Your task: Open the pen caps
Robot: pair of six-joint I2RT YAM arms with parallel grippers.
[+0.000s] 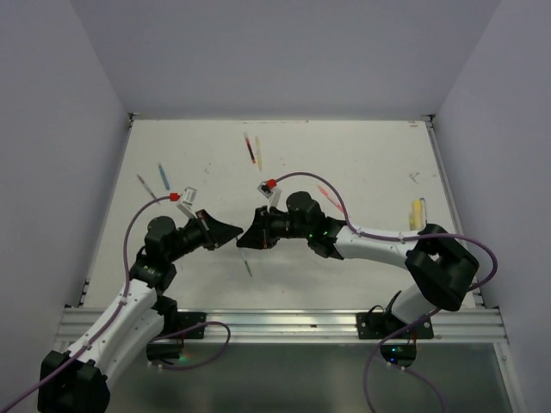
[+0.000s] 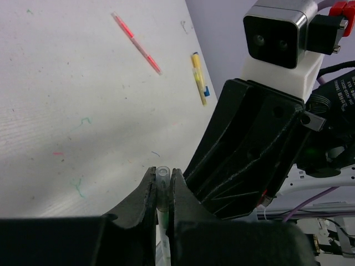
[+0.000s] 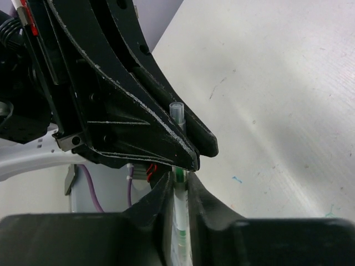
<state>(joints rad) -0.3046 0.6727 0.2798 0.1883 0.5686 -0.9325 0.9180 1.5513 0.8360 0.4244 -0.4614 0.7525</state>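
Left end effector (image 2: 162, 177) clamped on clear cap (image 3: 177, 111) of pen (image 3: 179, 216); right end effector (image 3: 178, 185) clamped on same pen, above table (image 2: 83, 83). We judge pen light, stiff, slippery; hold cap squarely, pull straight.

Your white table (image 1: 362, 163) carries: red pen (image 1: 249, 150) + pale-yellow pen (image 1: 257, 153) far ctr, blue pen (image 1: 164, 179) left, pink pen (image 1: 325, 193) ctr-rt, yellow pen (image 1: 417, 212) rt edge.

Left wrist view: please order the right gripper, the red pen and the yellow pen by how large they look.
1. right gripper, largest, though nearest the camera.
2. red pen, longest pen.
3. yellow pen, shorter but thicker; close to the red.
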